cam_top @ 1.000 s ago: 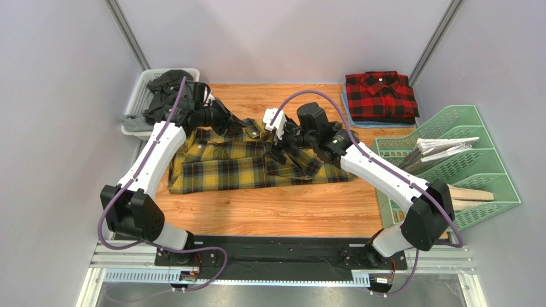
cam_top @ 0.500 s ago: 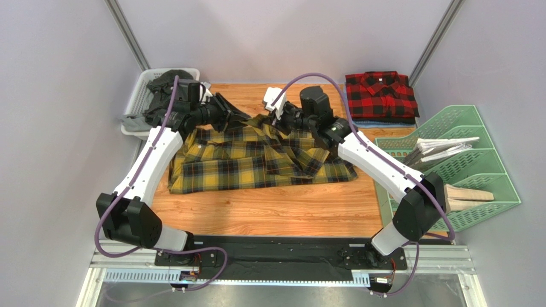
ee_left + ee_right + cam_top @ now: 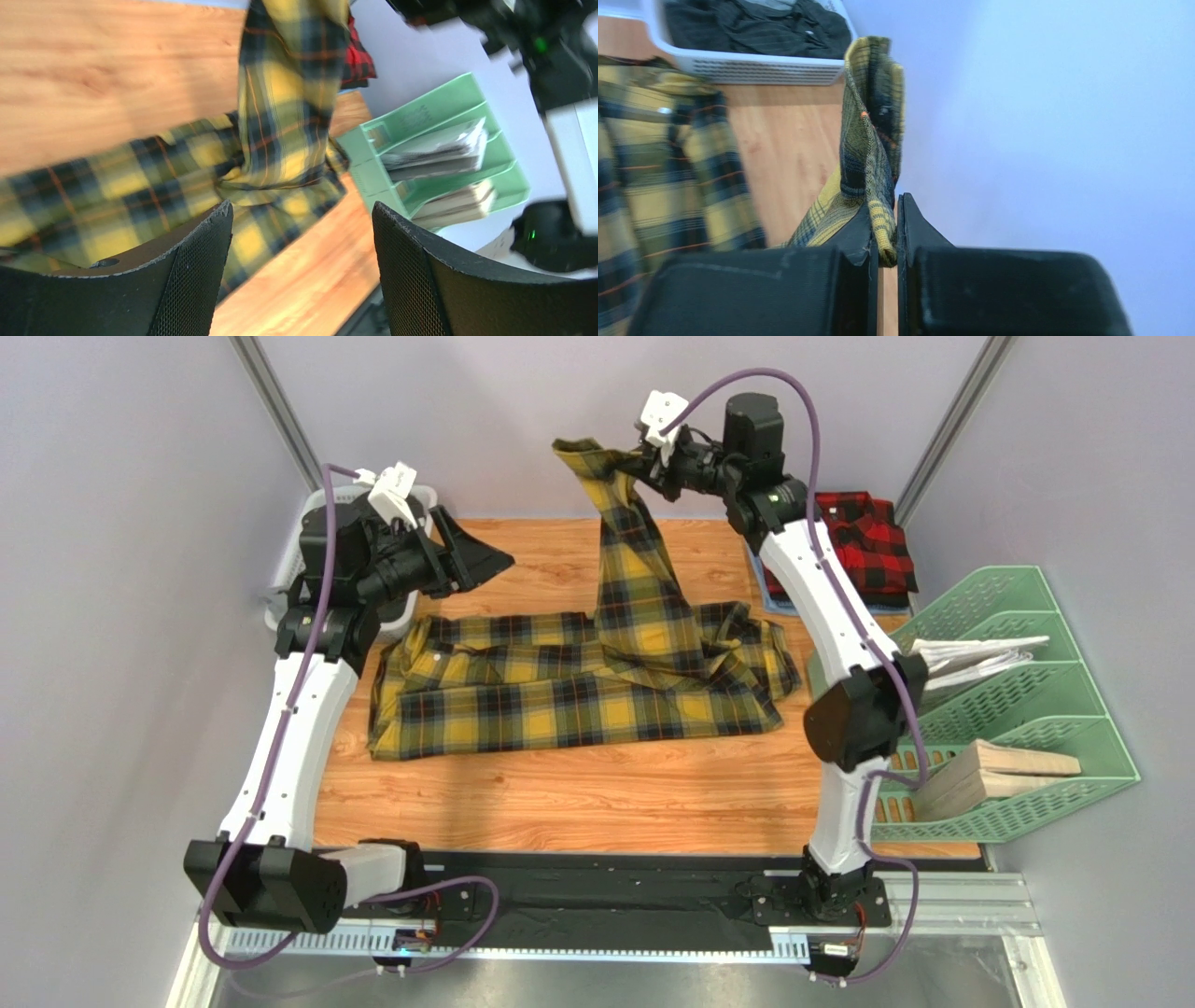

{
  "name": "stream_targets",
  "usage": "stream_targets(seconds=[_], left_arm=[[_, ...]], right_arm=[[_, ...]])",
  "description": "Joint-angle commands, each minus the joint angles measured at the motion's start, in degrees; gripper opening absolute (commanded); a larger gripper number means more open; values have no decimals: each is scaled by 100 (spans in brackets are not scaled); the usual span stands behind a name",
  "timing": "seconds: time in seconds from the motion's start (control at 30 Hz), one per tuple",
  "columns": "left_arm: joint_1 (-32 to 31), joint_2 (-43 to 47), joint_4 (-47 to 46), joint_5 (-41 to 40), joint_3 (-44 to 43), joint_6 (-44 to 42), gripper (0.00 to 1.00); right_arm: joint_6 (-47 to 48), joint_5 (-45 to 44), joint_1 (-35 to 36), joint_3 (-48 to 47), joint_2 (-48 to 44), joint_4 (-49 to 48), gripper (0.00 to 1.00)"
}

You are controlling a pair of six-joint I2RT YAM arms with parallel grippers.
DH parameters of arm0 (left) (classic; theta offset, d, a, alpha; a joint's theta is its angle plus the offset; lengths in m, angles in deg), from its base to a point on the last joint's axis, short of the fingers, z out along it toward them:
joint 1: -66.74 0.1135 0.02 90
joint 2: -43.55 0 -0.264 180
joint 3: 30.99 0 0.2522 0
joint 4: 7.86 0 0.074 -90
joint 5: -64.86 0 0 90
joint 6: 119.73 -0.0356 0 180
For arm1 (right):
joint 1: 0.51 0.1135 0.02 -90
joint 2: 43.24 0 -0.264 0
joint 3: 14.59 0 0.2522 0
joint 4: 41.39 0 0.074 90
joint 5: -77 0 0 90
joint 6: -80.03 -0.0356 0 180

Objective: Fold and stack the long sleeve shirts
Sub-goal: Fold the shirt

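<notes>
The yellow plaid shirt (image 3: 561,693) lies spread across the wooden table. One narrow part of it is pulled up high toward the back wall. My right gripper (image 3: 643,459) is shut on the top end of that raised strip. In the right wrist view, the fabric (image 3: 871,140) is pinched between the fingers of the right gripper (image 3: 885,227). My left gripper (image 3: 474,557) hovers open and empty above the shirt's far-left end. The left wrist view looks past the left gripper (image 3: 302,217) at the raised cloth (image 3: 288,105). The red plaid shirt (image 3: 873,549) sits folded at the back right.
A white basket (image 3: 298,560) of dark clothes stands at the back left, behind the left gripper. A green file rack (image 3: 1045,693) with papers and wooden blocks fills the right edge. Bare wood (image 3: 589,791) shows in front of the yellow shirt.
The right gripper closed on the yellow shirt and rose toward the back wall, drawing a strip of cloth up. The left gripper opened, let go and pulled back to the left.
</notes>
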Motion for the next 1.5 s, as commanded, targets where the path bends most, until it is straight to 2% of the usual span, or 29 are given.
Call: stream_targets(seconds=[0.0, 0.1, 0.23, 0.3, 0.4, 0.5, 0.63, 0.67, 0.8, 1.0, 1.17, 1.3, 1.33, 1.47], left_arm=[[12, 346, -162, -120, 195, -1682, 80], [21, 434, 153, -603, 205, -2245, 82], [65, 417, 505, -859, 187, -2581, 83], [74, 399, 681, -1042, 222, -2686, 83], [170, 320, 787, -1271, 249, -2644, 84], [617, -3, 1006, -853, 100, -2380, 84], [1232, -435, 1358, -342, -120, -2169, 84], [1303, -479, 1367, -175, -121, -2134, 84], [1445, -550, 1306, 424, -16, -1984, 86], [1524, -419, 1236, 494, 450, -1265, 88], [1612, -278, 797, 486, 1003, -640, 93], [1620, -453, 743, 503, 1118, -376, 94], [1621, -506, 752, 494, 1145, -280, 99], [1647, -743, 691, 512, 1364, 343, 99]], right_arm=[[573, 561, -115, -1450, 1167, 165, 0], [871, 491, -115, -1630, 1494, -325, 0], [1223, 201, -124, -1604, 1802, -890, 0], [1198, 25, -124, -1577, 1846, -1284, 0], [961, -20, -72, -1534, 1768, -1340, 0], [838, -203, 112, -1025, 1355, -1112, 0], [740, -1080, 569, -15, 522, -593, 0], [723, -1231, 683, 422, 389, -566, 0], [671, -1820, 1280, 1217, -16, -294, 0], [205, -2339, 1975, 1709, -166, -276, 0], [2, -2928, 2485, 1762, -61, -310, 0], [-86, -3306, 2793, 1824, 18, -469, 0], [-86, -3498, 2837, 1824, 53, -495, 0], [-77, -3816, 3022, 1894, 97, -653, 0]])
